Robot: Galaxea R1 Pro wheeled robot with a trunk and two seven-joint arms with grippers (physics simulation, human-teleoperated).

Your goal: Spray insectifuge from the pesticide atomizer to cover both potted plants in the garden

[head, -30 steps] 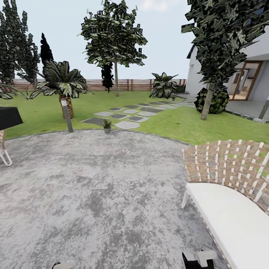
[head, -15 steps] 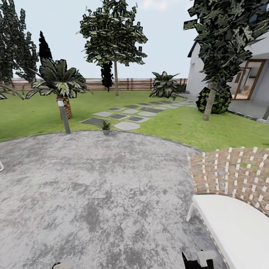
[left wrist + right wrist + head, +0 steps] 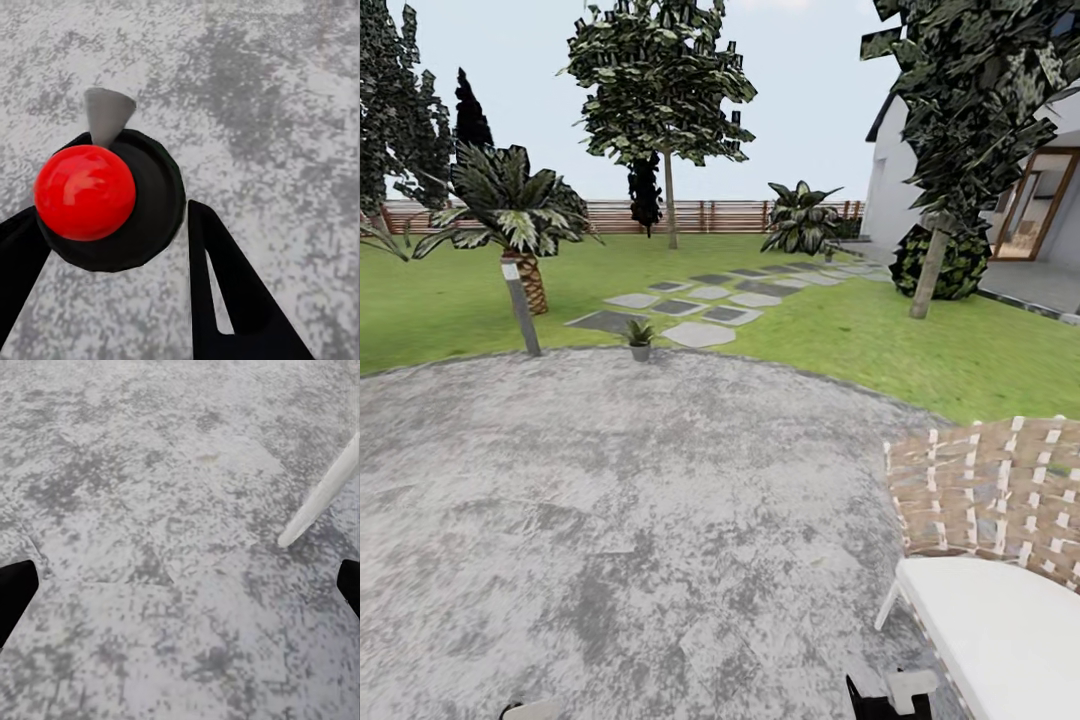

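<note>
Spraying has not begun: the potted plant (image 3: 640, 338) stands at the patio's (image 3: 660, 500) far edge, the left fingers (image 3: 225, 300) close around a red-topped object (image 3: 85, 193), and the right fingers (image 3: 15, 592) are spread wide and empty.

Woven chair (image 3: 990, 560) on patio, grey bollard lamp (image 3: 520, 308), white house (image 3: 1000, 200)

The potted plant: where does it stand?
Head view: the potted plant stands at the patio's far edge, between the bollard lamp and the stepping stones.

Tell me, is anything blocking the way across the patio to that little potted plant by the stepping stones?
Nothing visible does. Open grey patio lies ahead up to the potted plant at its far edge. The woven chair stands off to the right.
</note>
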